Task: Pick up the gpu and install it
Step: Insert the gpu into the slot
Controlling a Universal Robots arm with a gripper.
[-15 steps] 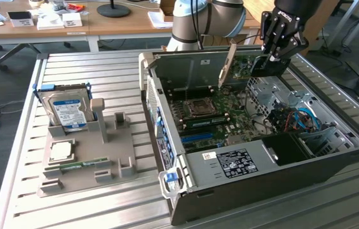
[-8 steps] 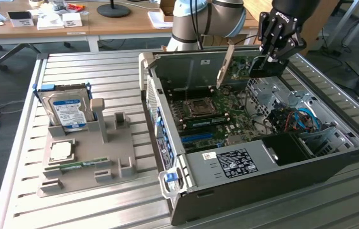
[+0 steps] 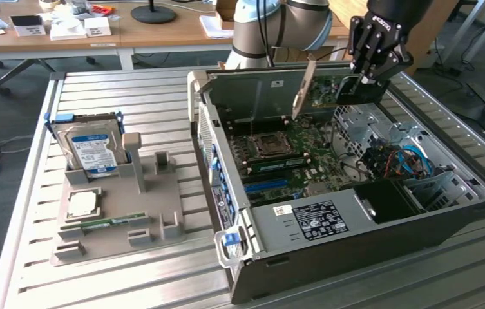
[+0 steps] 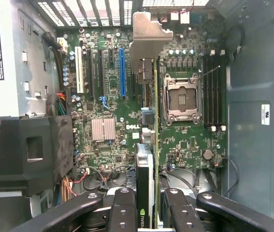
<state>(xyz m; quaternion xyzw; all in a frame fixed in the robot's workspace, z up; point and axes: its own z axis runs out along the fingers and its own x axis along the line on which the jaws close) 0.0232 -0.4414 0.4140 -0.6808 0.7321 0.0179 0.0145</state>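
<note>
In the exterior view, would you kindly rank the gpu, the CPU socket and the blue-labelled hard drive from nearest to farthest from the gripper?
1. The gpu, clamped in the gripper above the open case.
2. The CPU socket, on the motherboard below, toward the exterior view's left.
3. The hard drive, upright in the grey holder outside the case, far at the exterior view's left.

- Arm [image 3: 264, 26]: grey jointed segments with a blue cap, standing behind the open computer case [image 3: 371, 248].
- Wrist [image 3: 397, 16]: black, directed downward over the case's far edge.
- Gripper [image 3: 368, 78]: black fingers [image 4: 122, 208] clamped on either face of the gpu [image 3: 328, 91], which hangs edge-on above the case's interior.
</note>
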